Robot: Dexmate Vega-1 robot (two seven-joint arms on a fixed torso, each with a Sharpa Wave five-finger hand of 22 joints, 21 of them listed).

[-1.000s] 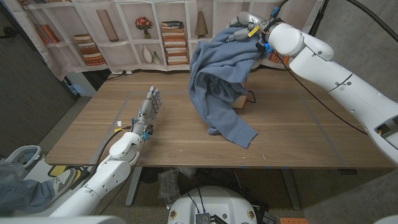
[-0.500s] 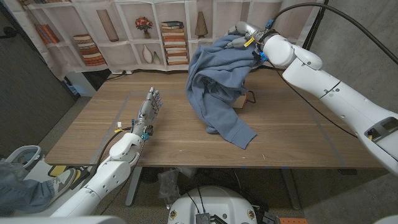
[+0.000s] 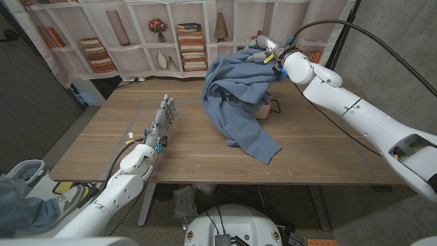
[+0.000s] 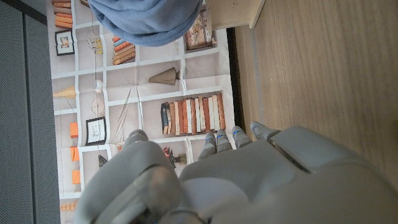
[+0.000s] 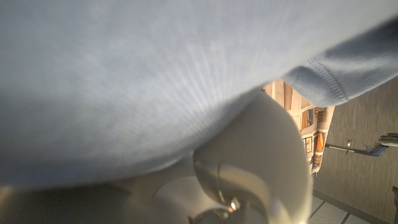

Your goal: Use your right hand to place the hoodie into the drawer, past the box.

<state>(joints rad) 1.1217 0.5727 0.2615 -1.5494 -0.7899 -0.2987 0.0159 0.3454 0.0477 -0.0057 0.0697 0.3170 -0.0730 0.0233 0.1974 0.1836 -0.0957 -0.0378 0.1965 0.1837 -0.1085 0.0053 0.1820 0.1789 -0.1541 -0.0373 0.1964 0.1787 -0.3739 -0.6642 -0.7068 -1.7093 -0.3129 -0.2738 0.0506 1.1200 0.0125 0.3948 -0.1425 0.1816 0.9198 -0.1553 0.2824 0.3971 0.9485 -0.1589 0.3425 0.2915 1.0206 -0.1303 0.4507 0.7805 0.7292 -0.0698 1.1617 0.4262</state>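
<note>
A blue hoodie (image 3: 235, 96) hangs from my right hand (image 3: 263, 52), which grips its top edge high above the table's far side. The cloth drapes down over a small brown box (image 3: 268, 109) and its lower end lies on the wooden table (image 3: 321, 147). In the right wrist view the hoodie (image 5: 155, 68) covers most of the picture over my right hand (image 5: 249, 180). My left hand (image 3: 164, 117) is held edge-down in the air near the table's left side with its fingers straight and together, holding nothing. The left wrist view has that hand (image 4: 205, 180) and the hoodie (image 4: 146, 18) far off.
A backdrop printed with bookshelves (image 3: 157, 41) stands behind the table. Bare wood lies between my left hand and the hoodie, and to the right of the box. A cable (image 3: 382, 37) loops above my right arm.
My right hand has carried the hoodie's top down and a little left. The hanging cloth has followed slightly. The left hand has stayed put.
</note>
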